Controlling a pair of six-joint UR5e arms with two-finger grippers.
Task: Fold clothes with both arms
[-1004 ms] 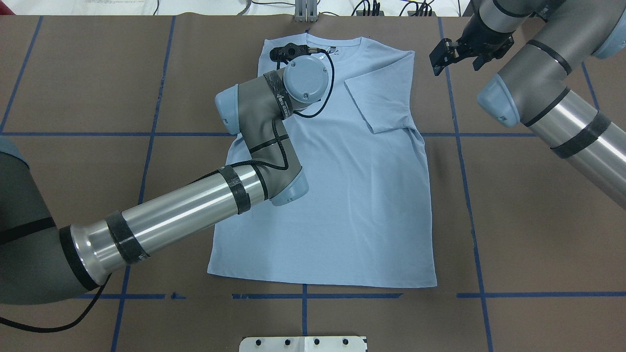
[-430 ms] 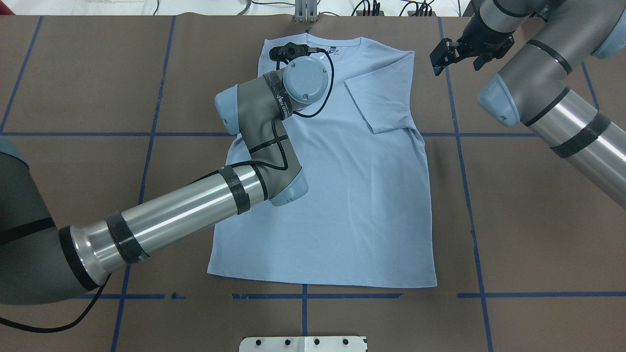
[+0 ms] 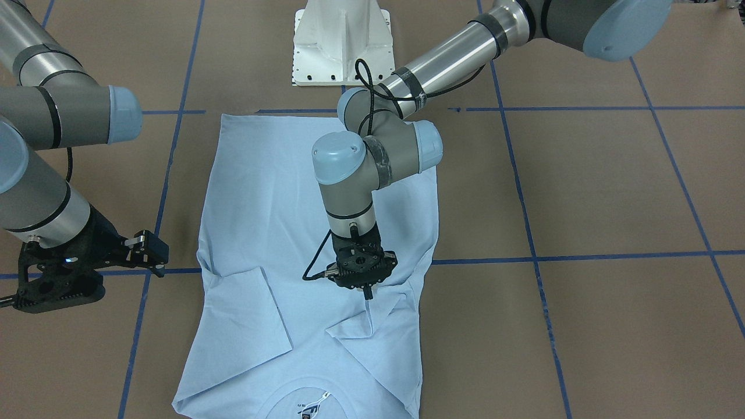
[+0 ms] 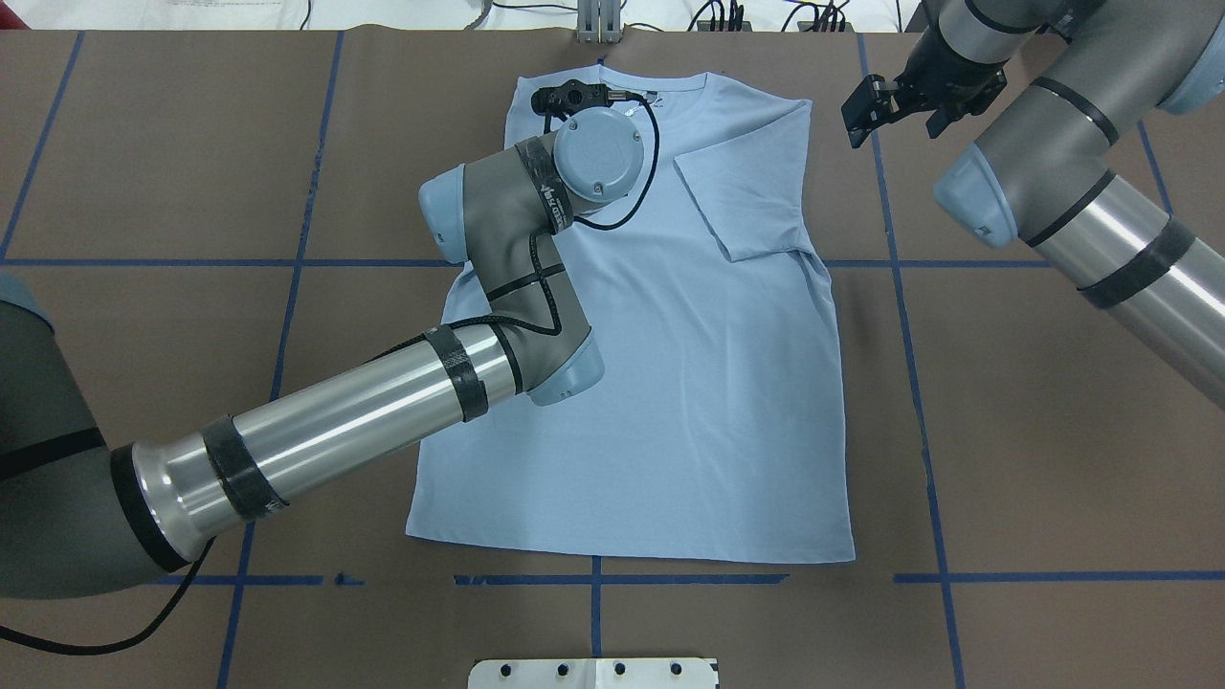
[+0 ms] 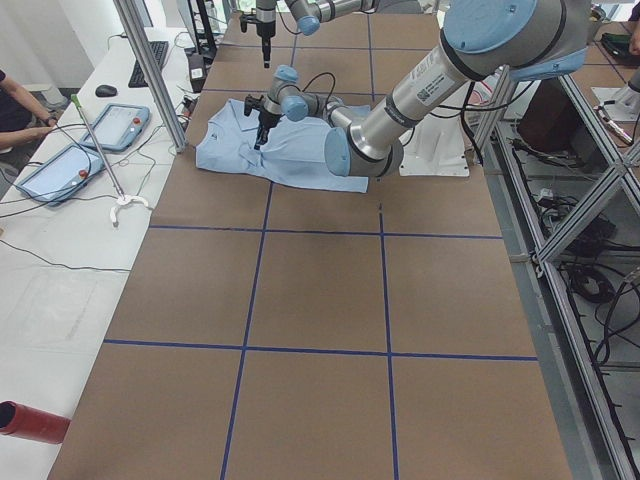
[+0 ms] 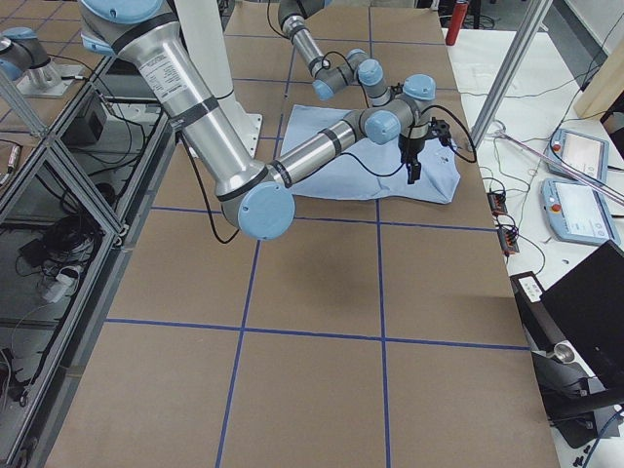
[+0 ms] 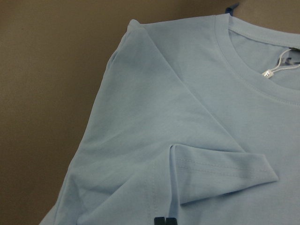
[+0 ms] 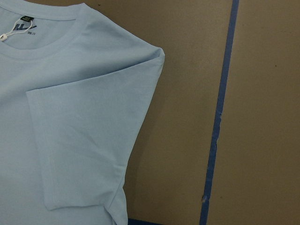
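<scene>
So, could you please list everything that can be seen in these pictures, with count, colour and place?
T-shirt: one, light blue, flat at the table's middle, both sleeves folded inward
neck label: one, dark, inside the collar
table: one, brown cover with a blue tape grid
pedestal base: one, white, at the robot's edge of the table
tablets: two, grey, on the white side bench
cylinder: one, red, at that bench's near end
left arm: one, silver-grey with light blue caps, reaching over the shirt
right arm: one, same colours, beside the shirt
left tool: one, black, shut, over a folded sleeve
right tool: one, black, open, over bare table by the shoulder
</scene>
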